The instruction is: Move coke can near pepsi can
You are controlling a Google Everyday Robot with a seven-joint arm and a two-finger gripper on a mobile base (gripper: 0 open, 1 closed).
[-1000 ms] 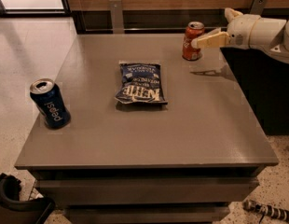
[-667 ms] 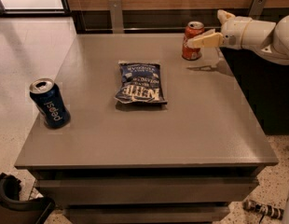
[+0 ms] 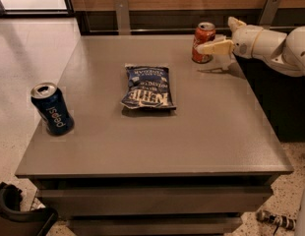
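the coke can point(image 3: 203, 39) stands upright at the far right of the desk point(image 3: 216, 132), close to its back edge, and that is the wrong end for this job: the pepsi can point(image 3: 51, 108) stands upright near the front left edge, well apart from it, with its open top showing. my tool point(image 3: 212, 47) is right at the coke can, reaching in from the right at about mid-height on the can's body, its pale forward part crossing the can's near right side. i read that as a side approach chosen so the can stays upright when carried. whether the tool has clenched on the can or only sits against it i cannot tell from this view, and the can looks to be resting on the desk rather than lifted. the white arm point(image 3: 270, 43) comes in level from beyond the right edge, which keeps it away from everything else on the surface. between the two cans lies a flat blue chip bag point(image 3: 146, 86), label up, roughly mid-desk. i judge the task barely begun: the grasp has to be confirmed first, then the can must travel left and forward. the bag lies close to the straight line, so i would carry the can above it and set it down just beside the pepsi can without knocking it.
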